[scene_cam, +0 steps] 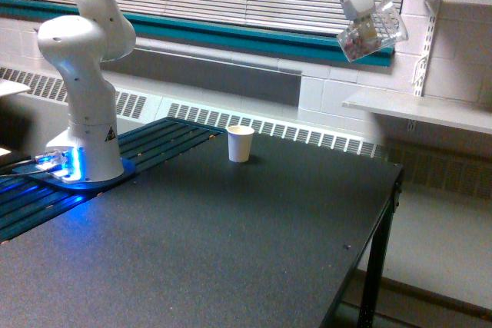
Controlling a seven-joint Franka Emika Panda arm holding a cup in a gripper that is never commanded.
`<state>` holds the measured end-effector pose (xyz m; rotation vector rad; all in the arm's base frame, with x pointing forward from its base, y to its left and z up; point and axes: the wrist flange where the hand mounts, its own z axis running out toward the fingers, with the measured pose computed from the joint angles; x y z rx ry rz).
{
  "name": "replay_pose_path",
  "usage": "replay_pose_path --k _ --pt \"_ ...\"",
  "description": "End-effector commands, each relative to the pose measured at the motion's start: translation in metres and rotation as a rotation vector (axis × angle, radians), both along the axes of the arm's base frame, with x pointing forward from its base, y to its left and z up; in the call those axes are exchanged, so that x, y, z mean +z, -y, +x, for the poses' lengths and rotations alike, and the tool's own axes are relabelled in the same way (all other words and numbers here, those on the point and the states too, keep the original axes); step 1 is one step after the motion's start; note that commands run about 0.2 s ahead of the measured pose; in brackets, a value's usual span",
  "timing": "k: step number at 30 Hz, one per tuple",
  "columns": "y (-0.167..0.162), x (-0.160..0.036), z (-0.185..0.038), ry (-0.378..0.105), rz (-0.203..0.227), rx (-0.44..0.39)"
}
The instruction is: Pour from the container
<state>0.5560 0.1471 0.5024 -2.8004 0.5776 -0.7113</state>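
The container (pixel 374 34), a small clear plastic cup with mixed-colour bits inside, hangs high at the exterior view's upper right, tilted on its side. My gripper (pixel 363 7) is shut on it from above. A white paper cup (pixel 240 144) stands upright on the black table (pixel 231 251), well below and to the left of the container. Nothing is seen falling from the container.
The arm's white base (pixel 86 113) stands on the table's left side with a blue glow at its foot. White shelves (pixel 430 109) jut from the wall at the right. The table's right edge (pixel 384 213) drops to the floor.
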Motion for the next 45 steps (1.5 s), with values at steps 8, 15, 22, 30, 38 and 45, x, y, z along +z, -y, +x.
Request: replay_pose_path --k 8,15,22,30,38,45 --pt "0.003 -0.004 -0.002 -0.006 -0.008 0.007" --pt "-0.015 -0.024 -0.015 -0.032 -0.027 0.056" --pt "-0.04 -0.052 -0.041 -0.069 -0.052 0.127" --pt "-0.066 -0.077 -0.075 -0.096 -0.094 0.209" --pt "-0.084 -0.092 -0.112 -0.118 -0.13 0.277" --pt "-0.096 -0.108 -0.146 -0.142 -0.154 0.327"
